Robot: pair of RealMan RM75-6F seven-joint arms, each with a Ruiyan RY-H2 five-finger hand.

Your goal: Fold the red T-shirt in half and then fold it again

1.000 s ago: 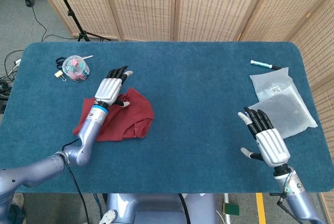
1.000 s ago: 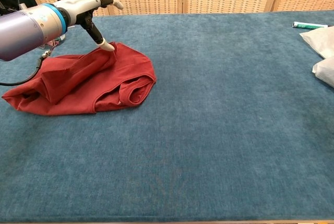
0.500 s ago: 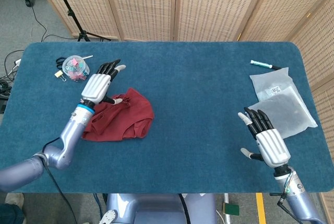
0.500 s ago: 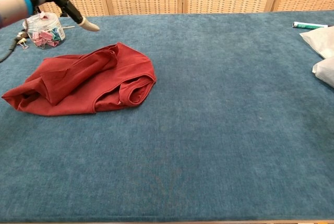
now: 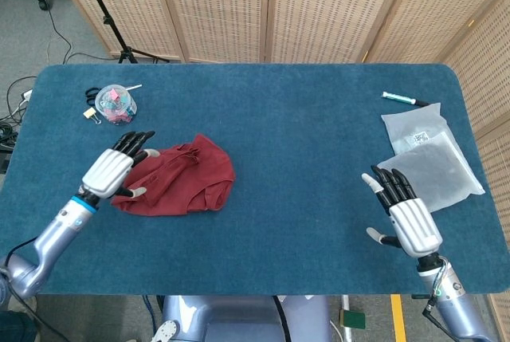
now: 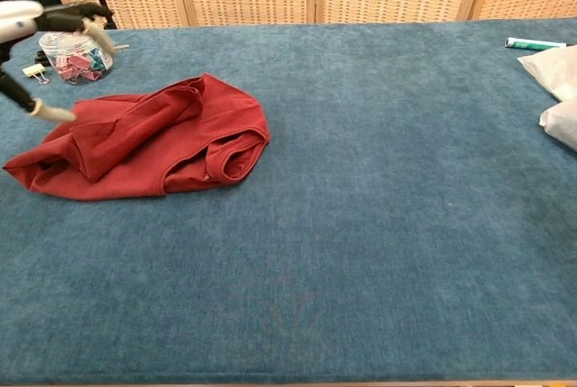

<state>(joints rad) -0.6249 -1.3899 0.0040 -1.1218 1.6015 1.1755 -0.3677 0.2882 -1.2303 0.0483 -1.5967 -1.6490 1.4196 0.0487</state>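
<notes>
The red T-shirt (image 5: 187, 174) lies bunched and folded over on the left part of the blue table (image 5: 295, 143); the chest view shows its layers and neck opening (image 6: 162, 148). My left hand (image 5: 113, 171) hovers at the shirt's left edge, fingers spread, holding nothing; only its fingertips (image 6: 54, 19) show at the chest view's left edge. Near the front right of the table my right hand (image 5: 402, 213) is raised with fingers apart and empty. It does not appear in the chest view.
A clear jar of clips (image 5: 116, 105) stands at the back left, with a binder clip (image 5: 91, 114) beside it. A marker pen (image 5: 405, 99) and two plastic bags (image 5: 426, 155) lie at the right side.
My left hand pulled back toward the front left. The shirt did not move. My right hand stayed put.
</notes>
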